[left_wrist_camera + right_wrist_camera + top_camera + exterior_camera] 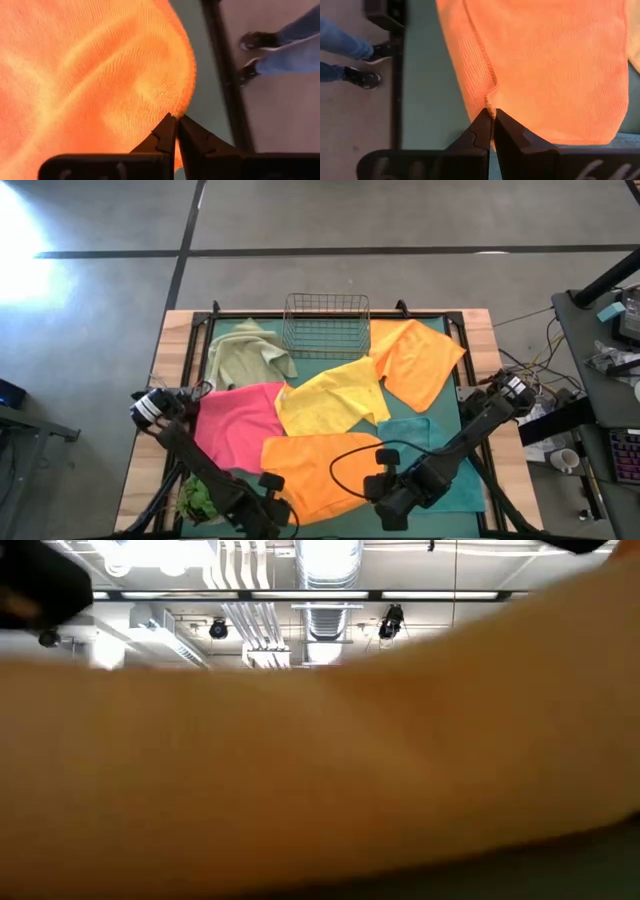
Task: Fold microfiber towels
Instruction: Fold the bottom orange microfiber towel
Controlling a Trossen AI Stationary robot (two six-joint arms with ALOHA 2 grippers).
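Orange towel (pixel 318 470) lies at the near edge of the worktop (pixel 178 330), and both arms reach low over it. Left hand (pixel 176 119) is pinched on its edge; right hand (pixel 491 113) is clamped on a raised fold. Wire basket (pixel 327 323) at the far side holds nothing visible.

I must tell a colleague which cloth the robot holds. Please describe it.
Find the wire basket at the table's far edge. Nearest the front edge lies an orange cloth, pinched by the left hand and right hand. The other orange cloth lies beside the basket, untouched.
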